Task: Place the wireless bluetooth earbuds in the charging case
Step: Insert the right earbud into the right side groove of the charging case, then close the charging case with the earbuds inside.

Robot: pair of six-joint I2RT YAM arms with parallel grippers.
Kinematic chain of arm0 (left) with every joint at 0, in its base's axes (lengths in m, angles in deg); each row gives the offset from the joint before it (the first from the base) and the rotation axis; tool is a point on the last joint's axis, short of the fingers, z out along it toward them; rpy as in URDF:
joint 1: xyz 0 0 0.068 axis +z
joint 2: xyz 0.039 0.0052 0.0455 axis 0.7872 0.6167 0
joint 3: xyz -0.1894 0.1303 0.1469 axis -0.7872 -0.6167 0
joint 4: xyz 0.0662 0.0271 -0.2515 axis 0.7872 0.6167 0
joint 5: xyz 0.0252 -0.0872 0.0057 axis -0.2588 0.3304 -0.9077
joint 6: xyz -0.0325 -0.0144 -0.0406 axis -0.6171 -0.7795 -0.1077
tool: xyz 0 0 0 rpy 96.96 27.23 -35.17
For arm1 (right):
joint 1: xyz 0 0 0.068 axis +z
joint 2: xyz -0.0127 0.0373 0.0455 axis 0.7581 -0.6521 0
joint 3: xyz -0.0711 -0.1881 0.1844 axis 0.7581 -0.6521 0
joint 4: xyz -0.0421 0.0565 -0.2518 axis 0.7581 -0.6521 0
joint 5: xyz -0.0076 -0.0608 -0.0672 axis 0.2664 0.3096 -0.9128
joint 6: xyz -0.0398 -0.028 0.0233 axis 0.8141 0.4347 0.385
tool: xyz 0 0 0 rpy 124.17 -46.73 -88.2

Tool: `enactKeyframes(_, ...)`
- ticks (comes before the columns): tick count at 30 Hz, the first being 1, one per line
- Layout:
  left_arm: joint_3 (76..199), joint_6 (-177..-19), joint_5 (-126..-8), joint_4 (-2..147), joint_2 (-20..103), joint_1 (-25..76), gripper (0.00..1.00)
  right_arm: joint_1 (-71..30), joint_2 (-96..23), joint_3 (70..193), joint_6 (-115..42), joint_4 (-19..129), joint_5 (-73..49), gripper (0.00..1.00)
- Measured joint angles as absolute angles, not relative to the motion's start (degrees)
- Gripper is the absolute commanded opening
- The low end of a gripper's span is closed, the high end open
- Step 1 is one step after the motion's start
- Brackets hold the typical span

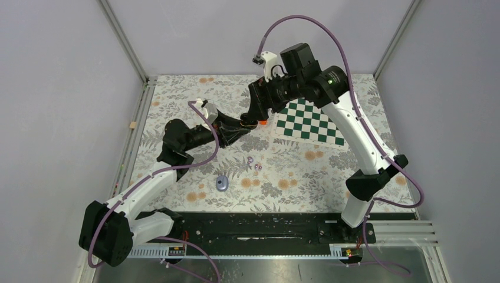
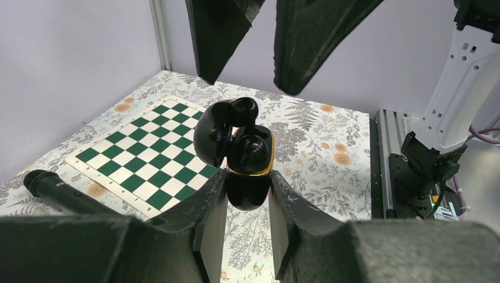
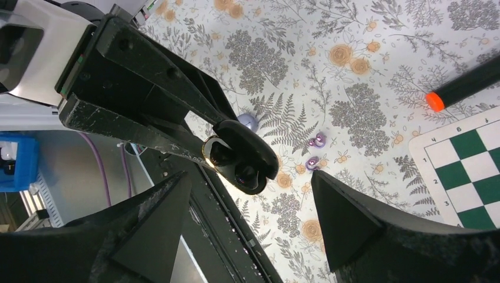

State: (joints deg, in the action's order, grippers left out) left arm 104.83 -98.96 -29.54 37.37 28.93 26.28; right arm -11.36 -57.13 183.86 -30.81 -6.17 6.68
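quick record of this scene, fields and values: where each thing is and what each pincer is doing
left pincer: shut on the black case
black case: held off the table, lid open, dark earbuds inside
right pincer: open, empty, close to the black case
purple earbuds: two, loose on the floral cloth, close together
lilac case: on the cloth, nearer the arm bases than the purple earbuds
microphone: lying beside the chessboard
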Motion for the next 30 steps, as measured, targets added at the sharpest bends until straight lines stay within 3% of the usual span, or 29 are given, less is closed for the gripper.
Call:
enactKeyframes(3,104.8,-99.0,-29.5,37.3,28.9,26.3,0.0,-11.8,-57.1,184.6,-30.7,-6.2,6.1,0.82)
enactKeyframes(8,105.0,-99.0,-29.5,37.3,28.9,26.3,0.0,-12.3,-57.1,184.7,-29.0,-6.3,2.6,0.7)
enactKeyframes(12,105.3,-99.0,-29.2,37.3,29.0,26.3,0.0,-12.4,-56.5,184.4,-27.2,-6.7,1.2,0.53)
enactKeyframes(19,105.8,-99.0,-29.0,37.2,29.5,26.3,0.0,-12.5,-54.5,183.4,-26.1,-7.0,3.8,0.36)
enactKeyframes(25,106.0,-99.0,-29.0,37.5,29.8,26.3,0.0,-12.5,-54.4,183.4,-26.1,-7.1,8.2,0.35)
enactKeyframes(30,106.0,-99.0,-29.0,37.5,29.8,26.3,0.0,-12.5,-54.4,183.4,-26.2,-7.1,10.0,0.43)
